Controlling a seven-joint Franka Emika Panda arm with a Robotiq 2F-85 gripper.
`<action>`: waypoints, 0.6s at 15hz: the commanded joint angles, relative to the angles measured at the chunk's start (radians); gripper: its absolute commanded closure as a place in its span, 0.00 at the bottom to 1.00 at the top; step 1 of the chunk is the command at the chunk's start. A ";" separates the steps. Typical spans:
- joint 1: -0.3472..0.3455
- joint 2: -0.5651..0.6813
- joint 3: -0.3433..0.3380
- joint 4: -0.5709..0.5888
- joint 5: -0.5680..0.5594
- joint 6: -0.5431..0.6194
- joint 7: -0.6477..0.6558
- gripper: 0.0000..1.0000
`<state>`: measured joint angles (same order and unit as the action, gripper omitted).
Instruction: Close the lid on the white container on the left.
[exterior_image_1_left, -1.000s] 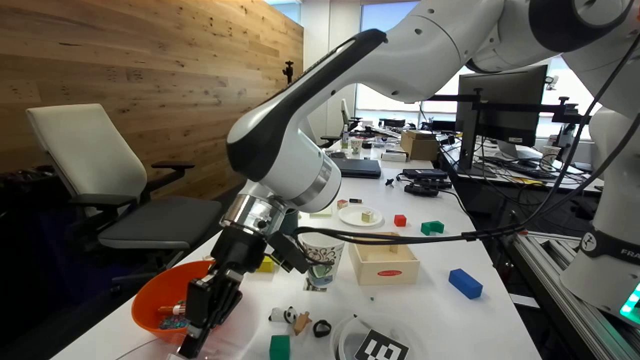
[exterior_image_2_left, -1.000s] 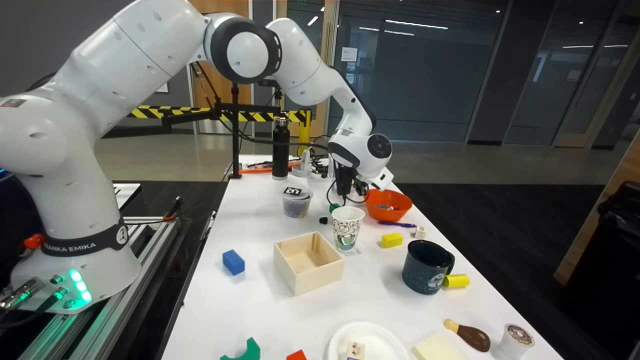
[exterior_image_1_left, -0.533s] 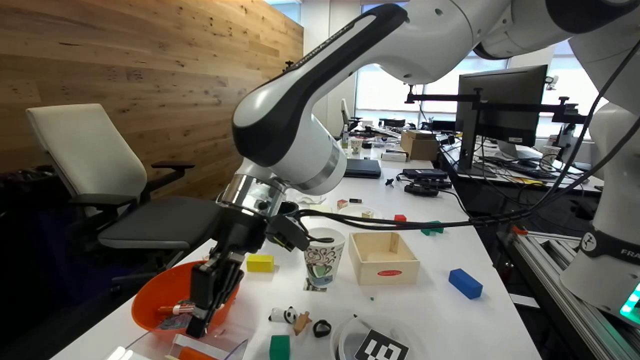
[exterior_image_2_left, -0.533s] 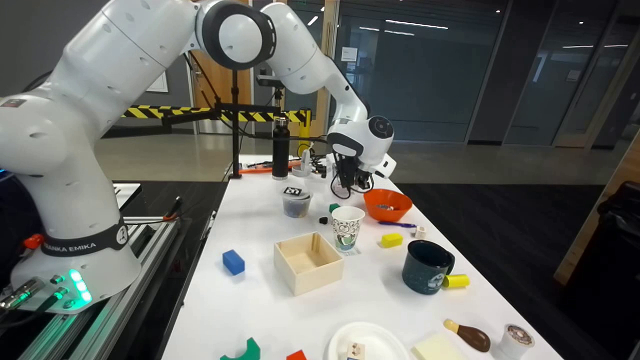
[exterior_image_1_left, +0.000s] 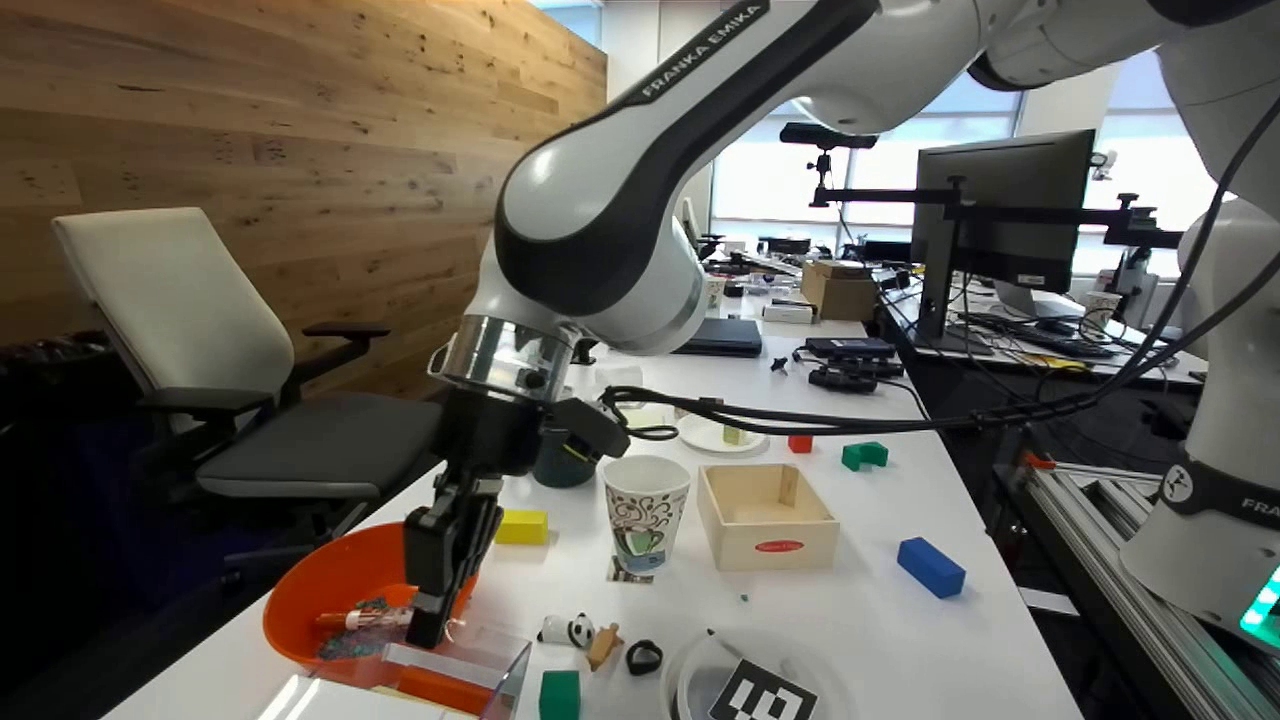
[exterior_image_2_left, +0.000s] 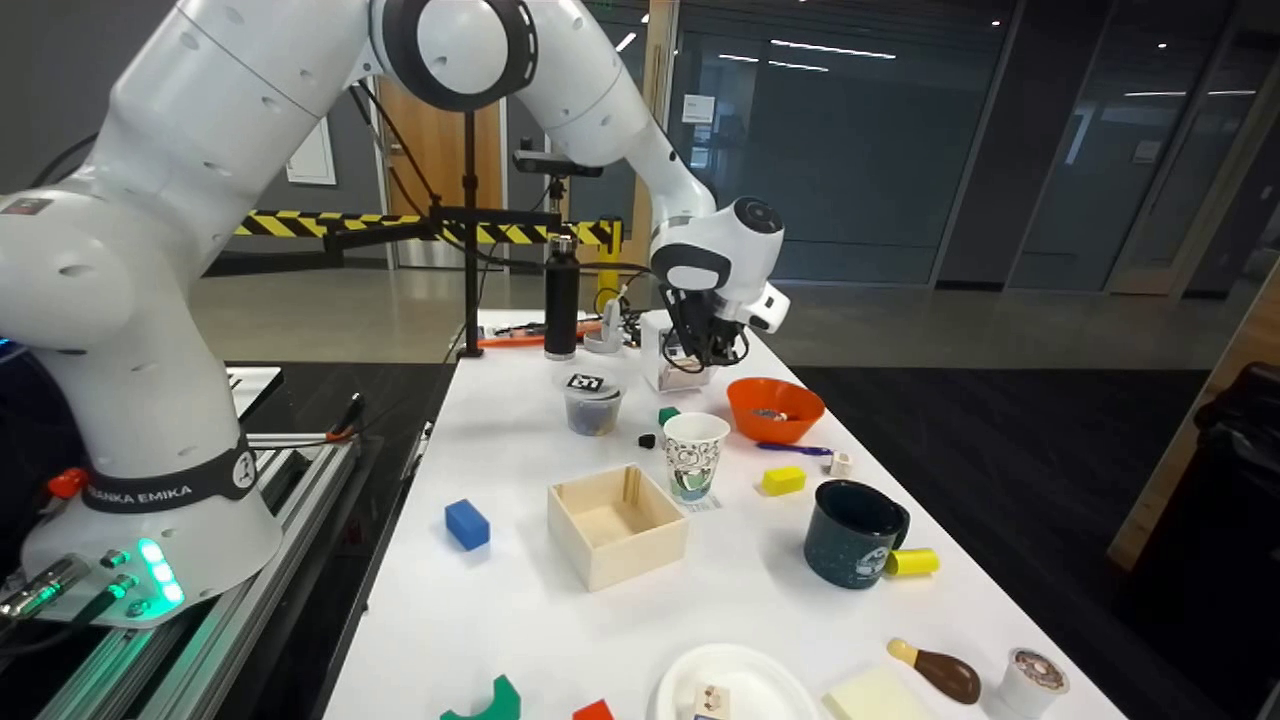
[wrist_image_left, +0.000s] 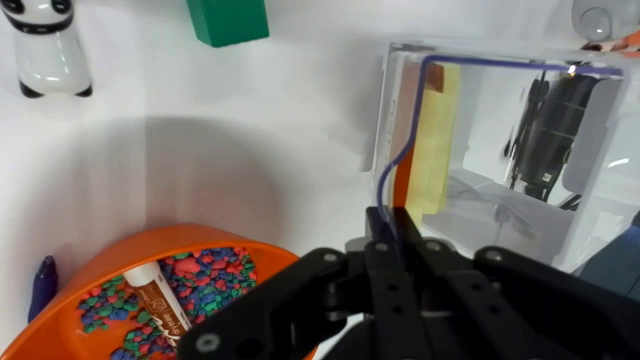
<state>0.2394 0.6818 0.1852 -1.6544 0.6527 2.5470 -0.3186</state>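
Orange bowl (wrist_image_left: 200, 235): pebbles (wrist_image_left: 217, 280), marker (wrist_image_left: 160, 305) | container (wrist_image_left: 480, 225): yellow item (wrist_image_left: 434, 160) | claw (wrist_image_left: 389, 217): pinching lid (wrist_image_left: 418, 102)

In an exterior view; orange bowl (exterior_image_1_left: 330, 560), counter's (exterior_image_1_left: 900, 640) left edge, partly behind gripper (exterior_image_1_left: 430, 630); container (exterior_image_1_left: 355, 700), cut off below

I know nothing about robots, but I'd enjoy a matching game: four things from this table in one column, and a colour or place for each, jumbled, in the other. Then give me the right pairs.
Column one
1. marker
2. mug
3. clear box
4. plate

Column two
A. edged in blue
B. under a small block
C. beside a yellow cylinder
D. in an orange bowl

Right pairs: 1-D, 2-C, 3-A, 4-B
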 joint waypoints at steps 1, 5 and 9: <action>-0.009 -0.066 0.011 -0.058 -0.140 -0.026 0.119 0.99; -0.002 -0.081 0.005 -0.062 -0.269 -0.050 0.224 0.99; 0.011 -0.091 -0.008 -0.055 -0.366 -0.084 0.290 0.99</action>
<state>0.2397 0.6356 0.1917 -1.6746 0.3803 2.4978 -0.0978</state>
